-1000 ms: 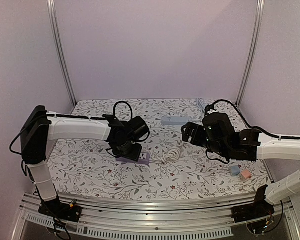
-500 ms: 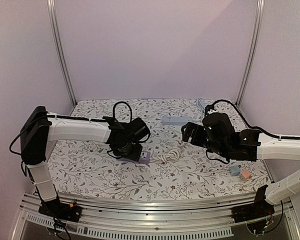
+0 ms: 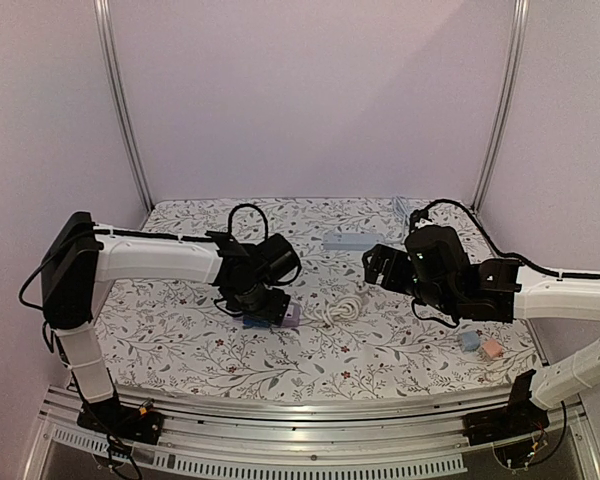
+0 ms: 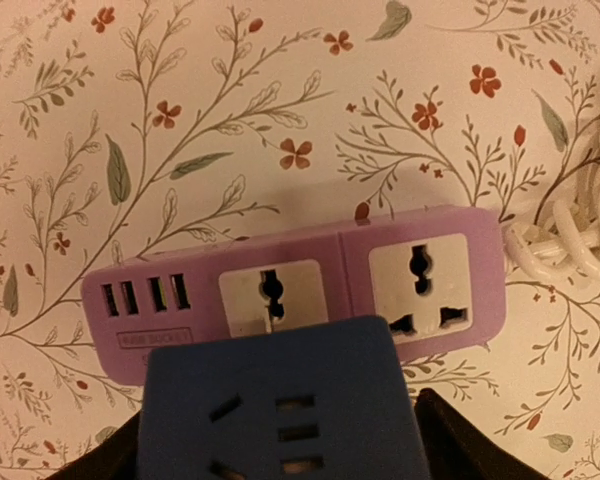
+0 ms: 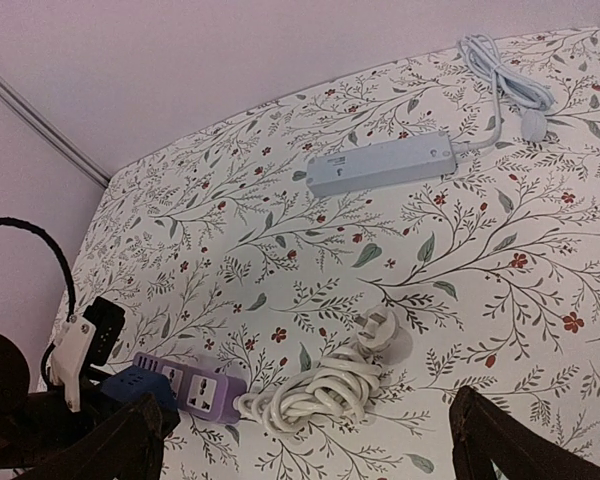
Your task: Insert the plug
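- Fingers (image 4: 455,445) of the left hand (image 4: 285,447) stand on either side of a blue plug (image 4: 280,400), right against its flanks; whether they press it I cannot tell.
- The plug shows a flat face with several slots. In the left wrist view it covers the lower edge of the purple strip (image 4: 300,290), directly below the socket nearer the small ports.
- Both sockets remain largely in sight; whether the plug's pins sit in either one is hidden.
- The strip lies flat on the floral desk (image 4: 180,120), with a row of small ports at one end.
- A coiled white cord (image 5: 315,395) touches the strip's other end, the one away from the ports.
- A white plug head (image 5: 380,328) lies just past the coil, on the side away from the strip.
- The right hand (image 5: 315,420) hangs wide and empty above the desk, well apart from the strip on the coil's side.
- A grey strip (image 5: 380,163) with its cable (image 5: 500,65) lies well apart from the purple one, toward the back wall.
- Two small blocks, blue (image 3: 469,340) and pink (image 3: 492,349), sit side by side far from the strip, beyond the right hand.
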### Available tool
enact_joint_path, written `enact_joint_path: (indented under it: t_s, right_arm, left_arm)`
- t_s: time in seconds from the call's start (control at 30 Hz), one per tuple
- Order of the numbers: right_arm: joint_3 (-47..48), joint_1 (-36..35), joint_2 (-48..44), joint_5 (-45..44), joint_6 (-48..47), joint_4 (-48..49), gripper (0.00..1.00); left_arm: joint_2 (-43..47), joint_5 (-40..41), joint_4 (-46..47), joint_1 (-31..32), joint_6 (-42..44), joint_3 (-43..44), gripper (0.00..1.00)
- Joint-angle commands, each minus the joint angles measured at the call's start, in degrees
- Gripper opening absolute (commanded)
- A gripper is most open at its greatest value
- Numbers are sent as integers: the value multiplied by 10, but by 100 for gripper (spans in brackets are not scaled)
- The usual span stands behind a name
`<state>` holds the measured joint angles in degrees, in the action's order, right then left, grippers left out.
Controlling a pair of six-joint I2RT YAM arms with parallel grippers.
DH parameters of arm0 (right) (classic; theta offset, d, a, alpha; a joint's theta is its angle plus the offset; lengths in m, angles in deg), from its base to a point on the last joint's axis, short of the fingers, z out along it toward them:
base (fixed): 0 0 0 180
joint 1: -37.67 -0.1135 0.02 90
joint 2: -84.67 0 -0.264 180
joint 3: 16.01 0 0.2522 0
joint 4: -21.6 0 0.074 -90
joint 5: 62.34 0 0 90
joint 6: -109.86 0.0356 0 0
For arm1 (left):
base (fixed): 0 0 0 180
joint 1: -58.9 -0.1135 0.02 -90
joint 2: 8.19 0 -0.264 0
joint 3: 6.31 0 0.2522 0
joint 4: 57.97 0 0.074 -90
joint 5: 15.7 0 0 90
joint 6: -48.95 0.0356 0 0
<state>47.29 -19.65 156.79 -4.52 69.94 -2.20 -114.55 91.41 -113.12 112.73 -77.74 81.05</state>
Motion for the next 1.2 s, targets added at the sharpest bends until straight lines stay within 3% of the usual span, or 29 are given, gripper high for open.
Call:
enact_joint_path:
  t_s: [0.0, 0.2, 0.3, 0.4, 0.5, 0.9, 1.17]
  right_arm:
    - [-4, 0, 3, 8, -5, 5, 99]
    - [-4, 1, 3, 10, -6, 6, 99]
    - [-4, 1, 3, 10, -7, 6, 99]
    - [-4, 1, 3, 10, -9, 6, 99]
    - [-4, 1, 4, 11, -9, 7, 99]
    - [1, 0, 17, 9, -13, 10, 99]
    - [5, 1, 30, 2, -18, 10, 99]
  left_arm:
    - [8, -7, -8, 0, 15, 21, 81]
    - [3, 1, -16, -1, 20, 37, 75]
    - [-8, -2, -19, -1, 20, 40, 61]
    - [-19, -1, -27, -2, 19, 46, 38]
    - [-33, -5, -49, -4, 25, 66, 29]
    - [-122, -83, -198, -57, 105, 214, 26]
    - [-195, -104, -300, -78, 145, 315, 14]
